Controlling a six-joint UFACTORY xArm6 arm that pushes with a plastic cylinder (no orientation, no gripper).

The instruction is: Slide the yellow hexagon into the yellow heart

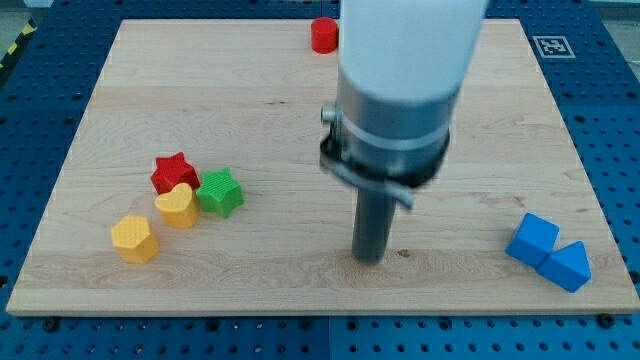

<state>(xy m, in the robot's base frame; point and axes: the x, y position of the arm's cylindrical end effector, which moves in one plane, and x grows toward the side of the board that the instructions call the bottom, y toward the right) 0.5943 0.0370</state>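
Board: pale wooden panel with visible grain, filling most of the frame; it sat on a blue perforated base that showed along the left, right and lower edges; a black-and-white marker tag lay at the board's upper right corner; a yellow-and-black striped strip was just visible at the far upper left.

Arm: a wide pale cylinder entered from the top centre, narrowed into a dark collar, then into the straight dark rod; the rod stood upright; my tip rested on the board at lower centre, slightly right of the middle. The tool is a plain rod with no jaws, so nothing was spread, pressed together or pinched; the tip touched no block.

Blocks: yellow hexagon at lower left, well left of the tip; yellow heart just up and right of it, close, a narrow gap apparent; red star touching the heart from above; green star against the heart's right side; red cylinder at the top edge, partly beside the arm; blue cube and blue triangle touching at lower right, well apart from the tip.
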